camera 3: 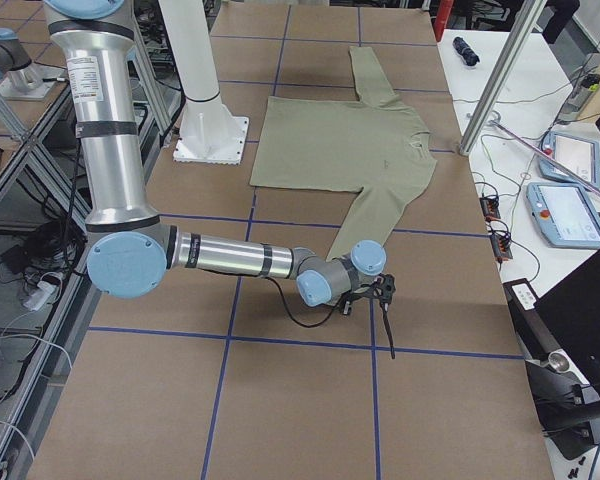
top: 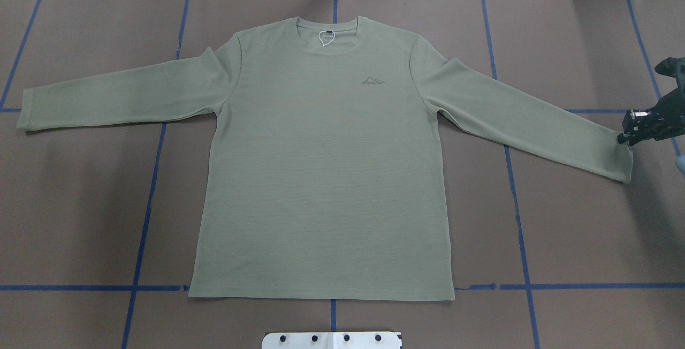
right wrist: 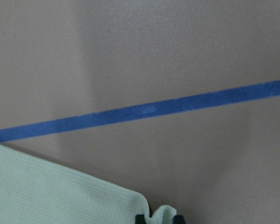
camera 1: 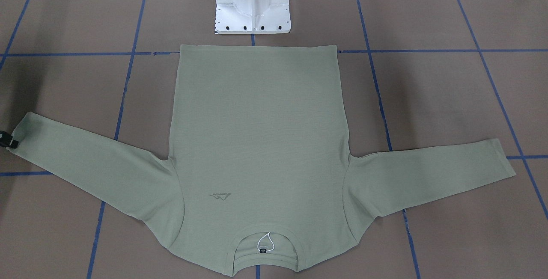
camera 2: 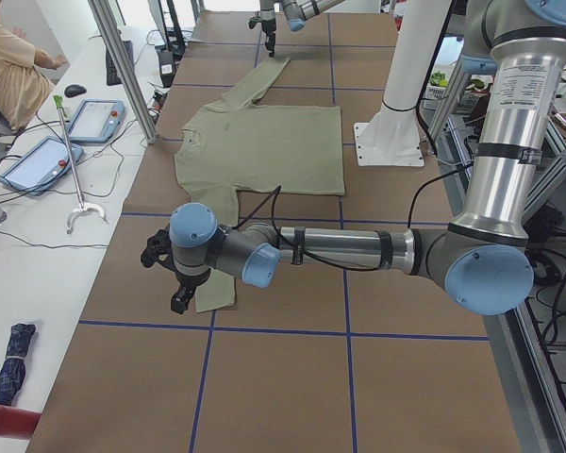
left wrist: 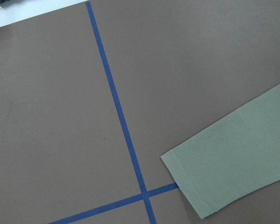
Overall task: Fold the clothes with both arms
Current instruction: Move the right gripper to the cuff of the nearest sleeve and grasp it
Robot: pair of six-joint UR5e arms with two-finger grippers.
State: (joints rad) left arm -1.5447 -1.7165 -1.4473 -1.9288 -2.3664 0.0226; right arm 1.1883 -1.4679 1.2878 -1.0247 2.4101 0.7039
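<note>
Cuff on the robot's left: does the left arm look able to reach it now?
Probably yes. The left pincer hangs close beside that cuff of the shirt, and nothing shows between them.

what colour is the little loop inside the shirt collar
White; the shirt's loop shows best in the overhead view.

Overhead and front-facing cameras are looking steeply down from opposite table (top: 80, 204) edges, sharing the whole sage-green shirt (top: 326, 167); side cameras are sighting lengthwise; wrist cameras are hanging close over its cuffs (left wrist: 191, 182)
</note>
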